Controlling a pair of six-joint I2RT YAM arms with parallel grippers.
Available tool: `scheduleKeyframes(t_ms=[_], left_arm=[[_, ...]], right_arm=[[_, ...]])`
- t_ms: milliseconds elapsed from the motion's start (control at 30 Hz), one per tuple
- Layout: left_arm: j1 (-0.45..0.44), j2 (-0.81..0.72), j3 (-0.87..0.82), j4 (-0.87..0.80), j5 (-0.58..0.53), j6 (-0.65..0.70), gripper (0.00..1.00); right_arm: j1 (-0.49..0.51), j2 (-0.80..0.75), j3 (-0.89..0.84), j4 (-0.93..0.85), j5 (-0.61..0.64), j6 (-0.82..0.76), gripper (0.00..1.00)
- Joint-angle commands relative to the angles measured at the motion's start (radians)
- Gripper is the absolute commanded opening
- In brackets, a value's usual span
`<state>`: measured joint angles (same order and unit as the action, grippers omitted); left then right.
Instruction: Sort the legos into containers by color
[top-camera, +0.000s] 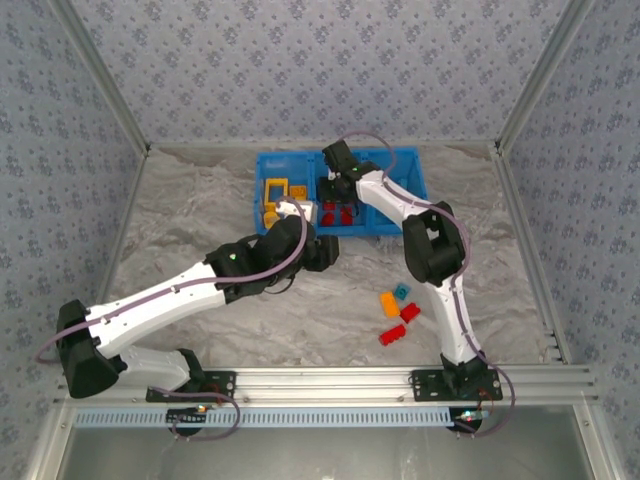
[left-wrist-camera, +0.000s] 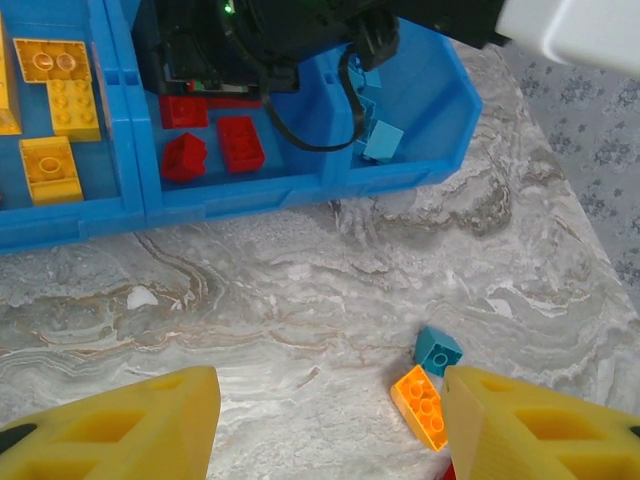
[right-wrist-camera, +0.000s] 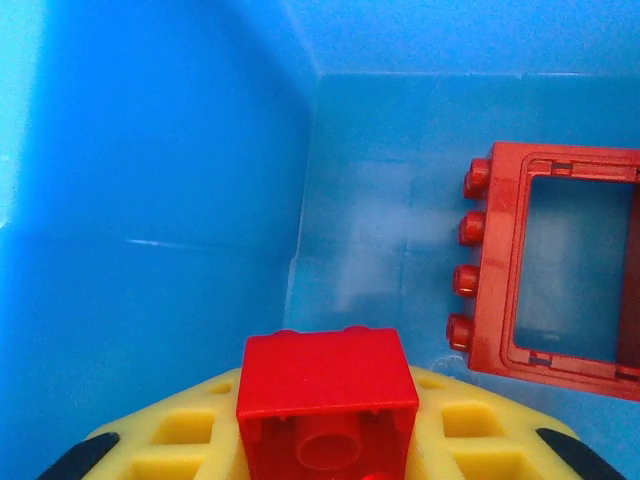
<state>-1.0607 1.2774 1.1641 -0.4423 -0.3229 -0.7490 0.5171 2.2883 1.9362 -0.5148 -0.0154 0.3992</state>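
Observation:
The blue bin stands at the back of the table with three compartments: yellow bricks on the left, red bricks in the middle, light blue bricks on the right. My right gripper reaches down into the middle compartment, shut on a small red brick; a red open frame lies beside it on the bin floor. My left gripper hovers open over bare table just in front of the bin. An orange brick and a teal brick lie by its right finger.
Two more red bricks lie on the marble table near the right arm's base, close to the orange and teal ones. Metal frame posts and patterned walls bound the table on three sides.

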Motion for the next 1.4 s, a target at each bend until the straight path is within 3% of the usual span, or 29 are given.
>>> scheduleKeyframes(t_ms=[0, 233, 433, 667, 800, 967, 1200, 1367], left_arm=[[-0.013, -0.012, 0.016, -0.001, -0.008, 0.007, 0.61], [-0.018, -0.015, 0.014, 0.000, -0.008, 0.003, 0.60], [-0.018, -0.021, 0.017, -0.012, -0.011, 0.004, 0.60], [-0.021, -0.011, 0.021, -0.017, 0.005, 0.003, 0.57], [-0.021, 0.029, 0.035, -0.040, 0.031, -0.028, 0.55], [-0.020, 0.136, 0.068, -0.057, 0.110, -0.154, 0.54], [-0.022, 0.385, 0.179, -0.077, 0.317, -0.372, 0.51], [-0.047, 0.580, 0.328, -0.142, 0.438, -0.430, 0.59]], right_arm=[[-0.003, 0.021, 0.050, 0.023, 0.012, 0.033, 0.29], [-0.012, 0.074, 0.110, -0.025, -0.030, 0.052, 0.37], [-0.012, 0.035, 0.091, -0.036, -0.019, 0.054, 0.50], [-0.006, -0.163, 0.010, -0.008, 0.033, 0.031, 0.45], [0.002, -0.346, -0.078, 0.004, 0.095, 0.023, 0.37], [0.017, -0.676, -0.363, -0.020, 0.164, 0.016, 0.36], [0.071, -1.196, -0.789, -0.271, 0.184, 0.089, 0.41], [0.115, -1.462, -0.941, -0.464, 0.188, 0.217, 0.43]])
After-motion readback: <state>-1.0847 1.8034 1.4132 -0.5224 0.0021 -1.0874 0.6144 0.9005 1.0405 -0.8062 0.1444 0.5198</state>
